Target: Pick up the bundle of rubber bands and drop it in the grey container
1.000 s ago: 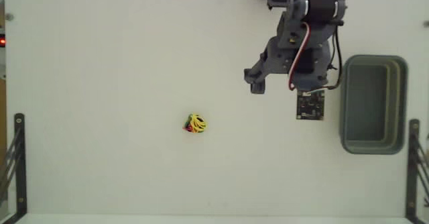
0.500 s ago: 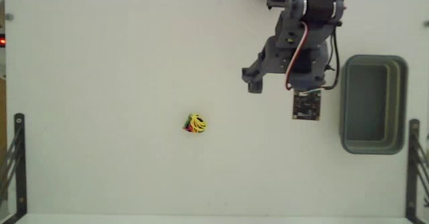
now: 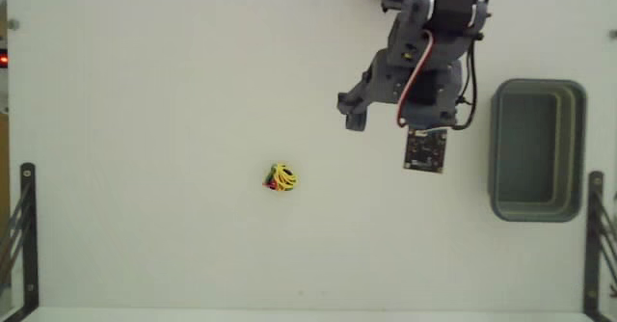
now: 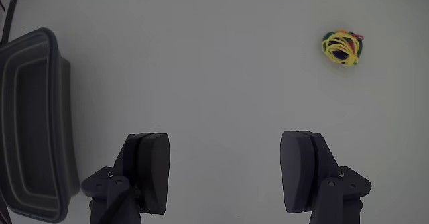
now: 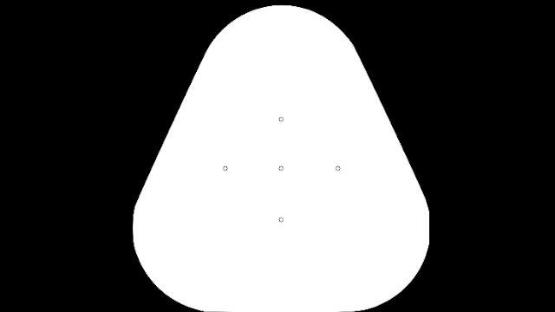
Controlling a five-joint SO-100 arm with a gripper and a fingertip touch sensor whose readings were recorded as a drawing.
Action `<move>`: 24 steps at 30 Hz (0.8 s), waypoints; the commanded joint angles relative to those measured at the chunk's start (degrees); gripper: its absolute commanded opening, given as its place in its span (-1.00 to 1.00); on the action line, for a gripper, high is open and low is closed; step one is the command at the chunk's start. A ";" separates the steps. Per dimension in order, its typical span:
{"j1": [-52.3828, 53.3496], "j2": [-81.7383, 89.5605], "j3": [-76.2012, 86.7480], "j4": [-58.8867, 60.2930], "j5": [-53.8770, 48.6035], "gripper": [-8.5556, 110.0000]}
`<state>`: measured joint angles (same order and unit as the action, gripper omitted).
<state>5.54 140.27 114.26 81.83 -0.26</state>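
One small clump, the bundle of rubber bands [image 3: 281, 177], lay alone on the bare white desk [image 3: 145, 91] in the fixed view, mostly yellow loops with red and green bits, well apart from everything. Further right the hand [image 4: 224, 174] hung empty, jaws spread wide, apparently readied for the pick. Rightmost sat the grey container [image 3: 537, 208], hollow and waiting.
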 commanded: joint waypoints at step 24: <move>8.32 1.84 0.30 0.13 0.26 1.00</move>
<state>12.74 140.27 114.26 81.83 -0.26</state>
